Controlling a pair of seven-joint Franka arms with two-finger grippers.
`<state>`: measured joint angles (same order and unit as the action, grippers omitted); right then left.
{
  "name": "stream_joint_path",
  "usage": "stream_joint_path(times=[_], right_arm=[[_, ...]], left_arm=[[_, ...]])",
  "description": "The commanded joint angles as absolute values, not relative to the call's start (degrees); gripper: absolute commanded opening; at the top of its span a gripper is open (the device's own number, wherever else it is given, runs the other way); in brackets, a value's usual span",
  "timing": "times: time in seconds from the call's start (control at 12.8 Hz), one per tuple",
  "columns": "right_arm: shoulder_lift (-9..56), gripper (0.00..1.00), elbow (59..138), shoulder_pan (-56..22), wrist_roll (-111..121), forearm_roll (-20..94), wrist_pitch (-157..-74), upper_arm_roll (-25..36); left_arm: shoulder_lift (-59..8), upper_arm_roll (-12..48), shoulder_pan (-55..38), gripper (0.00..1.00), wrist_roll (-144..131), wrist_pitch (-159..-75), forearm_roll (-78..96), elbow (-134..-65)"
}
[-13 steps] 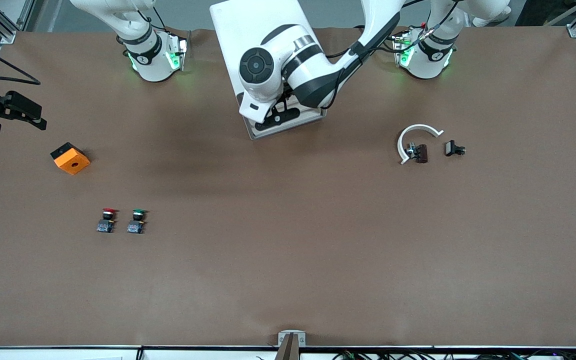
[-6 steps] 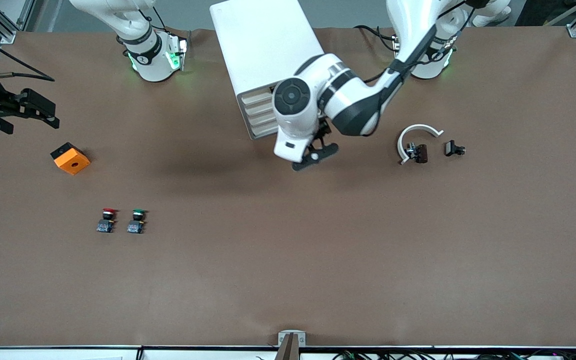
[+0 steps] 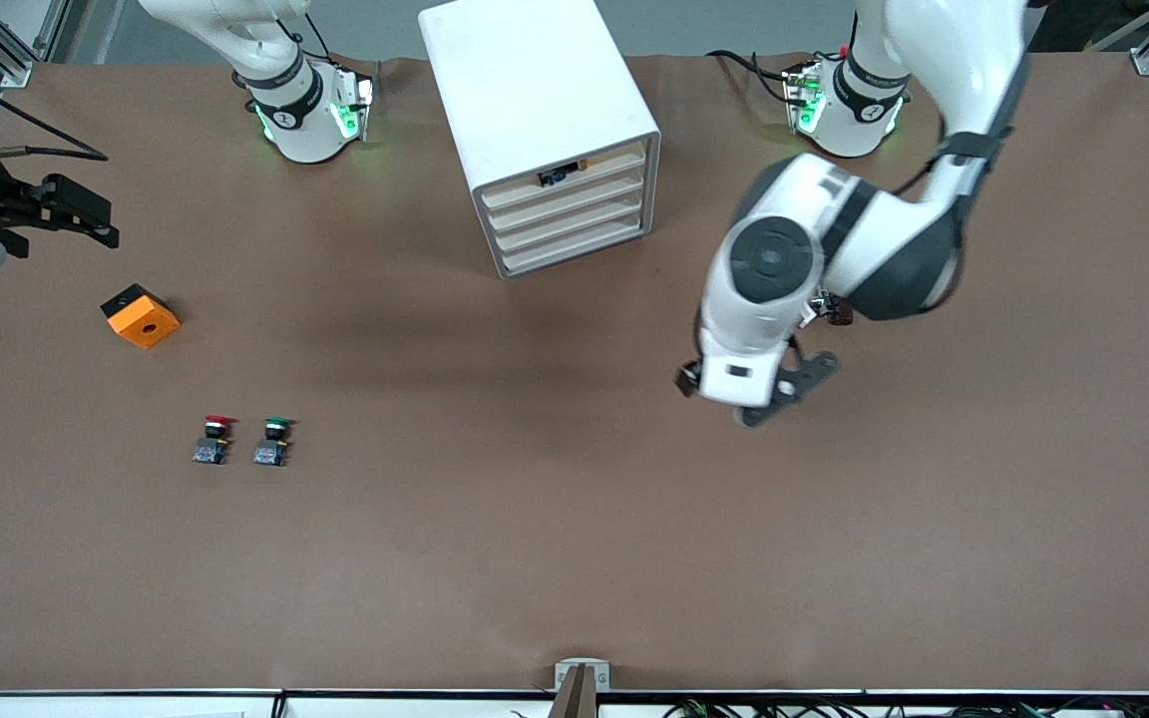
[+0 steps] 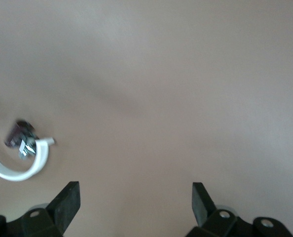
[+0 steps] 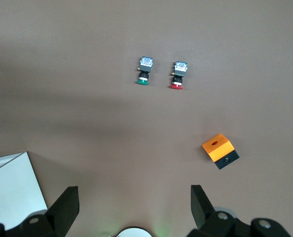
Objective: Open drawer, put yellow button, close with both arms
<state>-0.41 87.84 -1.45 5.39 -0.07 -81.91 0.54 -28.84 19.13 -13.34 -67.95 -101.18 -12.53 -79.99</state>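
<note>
On the top drawer (image 3: 567,178): we see it nearly closed in the white cabinet (image 3: 535,90), the yellow button (image 3: 560,176) showing inside at its front edge.
Left gripper (image 3: 756,397): we find it over bare table near the white ring (image 4: 19,167), fingers spread, empty.
Right gripper (image 3: 71,221): we see it spread wide, empty, waiting above the orange block (image 3: 140,316), red button (image 3: 212,440) and green button (image 3: 273,442) at its end of the table.

The cabinet (image 3: 542,130) stands at the table's edge between the arm bases. The yellow button (image 3: 563,174) lies in its top drawer (image 3: 567,178). The red button (image 3: 212,439) and the green button (image 3: 273,441) lie side by side toward the right arm's end, nearer the front camera than the block (image 3: 140,315).
</note>
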Motion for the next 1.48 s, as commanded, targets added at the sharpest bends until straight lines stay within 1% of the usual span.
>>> stream_joint_path(times=[0.0,0.31,0.47,0.78,0.94,1.01,1.09,1.25,1.33,1.4], right_arm=[[1.1,1.00,86.6,-1.8,5.5,-1.0,-81.1,0.4],[1.2,1.00,86.5,-1.8,5.4,-1.0,-80.9,0.4],[1.2,1.00,85.4,-1.8,5.4,-1.1,-81.2,0.4],[1.6,1.00,84.1,-1.0,5.1,-0.5,-82.6,0.6],[1.7,1.00,84.3,-0.7,5.0,0.0,-82.2,0.6],[1.8,1.00,84.3,-0.5,5.0,-0.2,-82.2,0.7],[1.8,1.00,84.3,-0.1,5.0,-0.3,-82.2,0.7],[1.8,1.00,84.1,1.0,5.4,-0.3,-82.2,0.7],[1.8,1.00,84.1,1.0,5.2,-0.6,-82.3,0.6],[1.7,1.00,84.0,1.1,5.4,-0.8,-82.2,0.7]], left_arm=[[-26.5,19.9,-8.7,1.00,-63.8,-101.0,-17.1,-80.3],[-21.9,20.3,-2.3,1.00,-53.0,-100.4,-16.5,-80.4],[-20.4,20.3,-1.8,1.00,-51.7,-96.8,-16.8,-80.2],[-20.4,18.8,-1.0,1.00,-38.5,-89.3,-17.1,-78.1],[-20.0,18.1,2.4,1.00,-34.7,-88.9,-16.7,-77.4],[-17.5,17.9,4.3,1.00,-30.5,-88.9,-16.0,-77.6],[-15.2,16.8,4.8,1.00,-26.6,-88.9,-14.5,-78.3],[-10.9,8.7,3.5,1.00,-20.7,-88.8,-8.7,-80.0],[-8.4,5.6,2.7,1.00,-19.1,-88.8,-5.9,-81.9],[-5.0,2.9,1.5,1.00,-18.0,-88.9,-4.1,-85.4]])
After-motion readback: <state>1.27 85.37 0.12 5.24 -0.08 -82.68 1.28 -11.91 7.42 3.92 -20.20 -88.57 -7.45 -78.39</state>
